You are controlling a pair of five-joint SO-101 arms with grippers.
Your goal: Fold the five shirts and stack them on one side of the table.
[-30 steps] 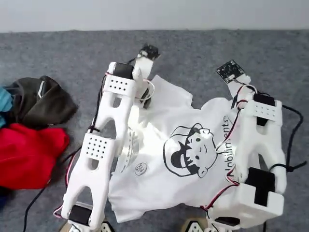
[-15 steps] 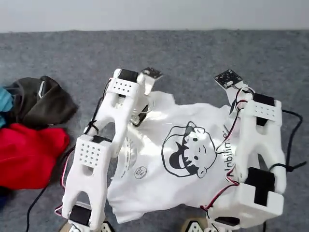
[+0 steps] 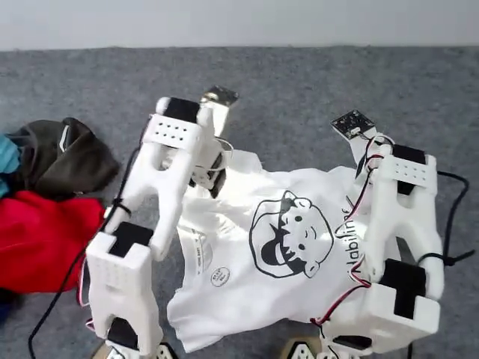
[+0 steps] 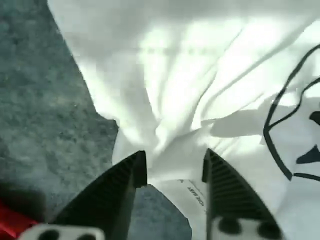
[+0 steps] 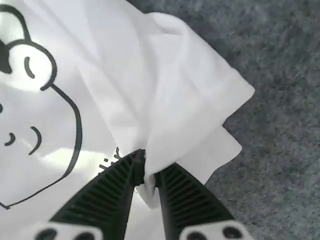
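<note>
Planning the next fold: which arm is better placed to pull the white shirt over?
Right, probably. The right gripper is shut on the white shirt at its edge; the left gripper hangs open over the cloth, gripping nothing.

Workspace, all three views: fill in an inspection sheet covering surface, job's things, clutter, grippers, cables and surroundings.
Surface: grey felt-covered table.
Job's things: white shirt spread out, wrinkled, print up, between the arms; red shirt, dark shirt and a blue cloth heaped unfolded at one table edge.
Clutter: nothing seen.
Grippers: left gripper has its fingers apart above the white shirt's edge with nothing between them; right gripper is shut on the white shirt's edge.
Cables: black cable beside one arm; red wires along it.
Surroundings: pale wall behind the table.
</note>
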